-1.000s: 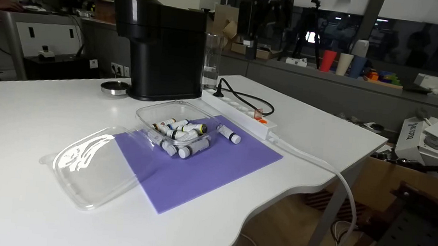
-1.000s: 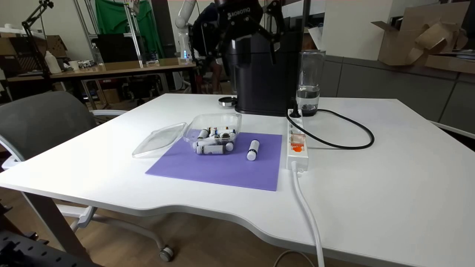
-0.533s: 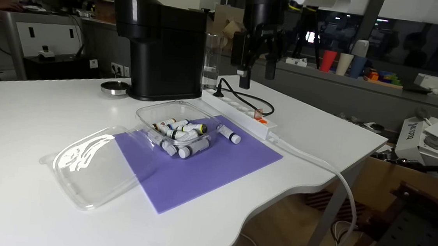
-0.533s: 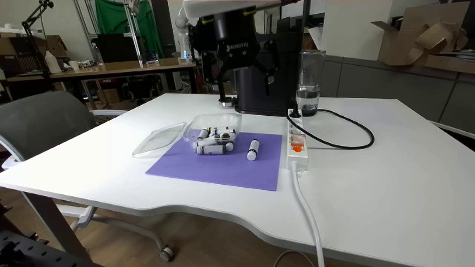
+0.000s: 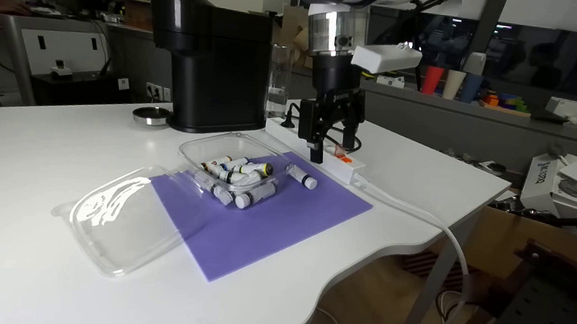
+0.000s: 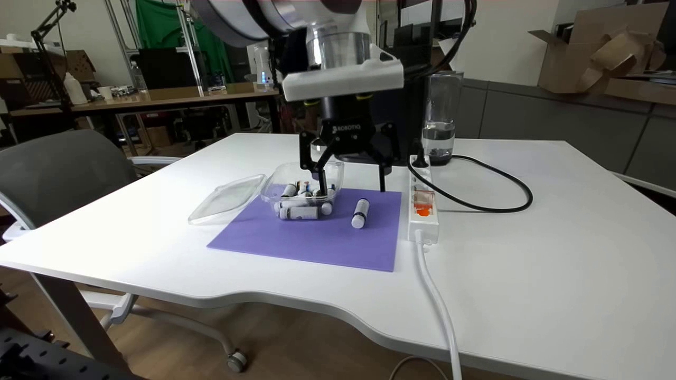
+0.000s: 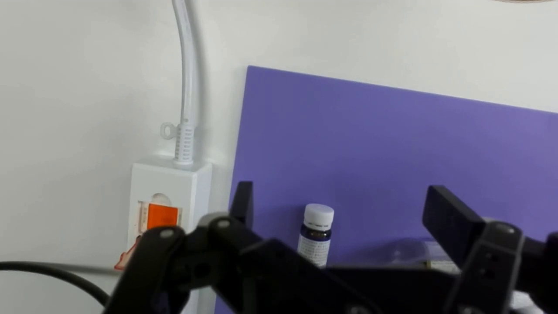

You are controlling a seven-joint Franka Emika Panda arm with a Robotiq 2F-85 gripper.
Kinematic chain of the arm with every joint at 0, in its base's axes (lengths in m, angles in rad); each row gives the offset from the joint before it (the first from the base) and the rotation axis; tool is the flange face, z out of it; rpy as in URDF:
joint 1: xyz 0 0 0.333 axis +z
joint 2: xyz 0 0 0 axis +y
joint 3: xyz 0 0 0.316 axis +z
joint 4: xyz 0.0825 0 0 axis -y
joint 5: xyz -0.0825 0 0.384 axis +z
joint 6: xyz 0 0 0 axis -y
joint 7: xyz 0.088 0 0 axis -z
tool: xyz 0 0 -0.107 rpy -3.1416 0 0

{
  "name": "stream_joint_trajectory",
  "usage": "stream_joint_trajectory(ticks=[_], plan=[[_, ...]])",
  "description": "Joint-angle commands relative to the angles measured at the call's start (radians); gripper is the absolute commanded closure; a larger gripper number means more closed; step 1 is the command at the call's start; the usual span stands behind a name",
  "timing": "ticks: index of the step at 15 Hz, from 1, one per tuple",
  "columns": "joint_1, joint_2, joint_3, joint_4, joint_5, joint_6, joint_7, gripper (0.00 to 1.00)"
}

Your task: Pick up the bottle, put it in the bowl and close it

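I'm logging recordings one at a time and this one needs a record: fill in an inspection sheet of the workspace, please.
Surface: white table with a purple mat.
Clear container: uncovered, holding several other bottles.
Lid: off, beside the container.
Loose bottle: white-capped, lying on the mat outside the container.
Clutter: black machine, round metallic dish, clear vessel, power strip.
Gripper: jaws apart, nothing seen held; in the wrist view the loose bottle shows between them.
White cable: leaves the strip, passes over the table's edge.
Black cable: plugged into the strip, curving across the table.
Surroundings: grey chair, cups in the background.
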Motion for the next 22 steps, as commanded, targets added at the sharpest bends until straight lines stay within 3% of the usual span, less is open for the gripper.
stream_joint_trajectory(ticks=[1,13,14,22], plan=[[-0.021,0.099,0.006,0.087,0.006,-0.009,0.014,0.00],[-0.036,0.260,0.036,0.240,0.009,-0.019,0.008,0.00],[-0.037,0.266,0.039,0.247,0.011,-0.019,0.008,0.18],[-0.039,0.269,0.052,0.262,0.012,-0.017,0.001,0.75]])
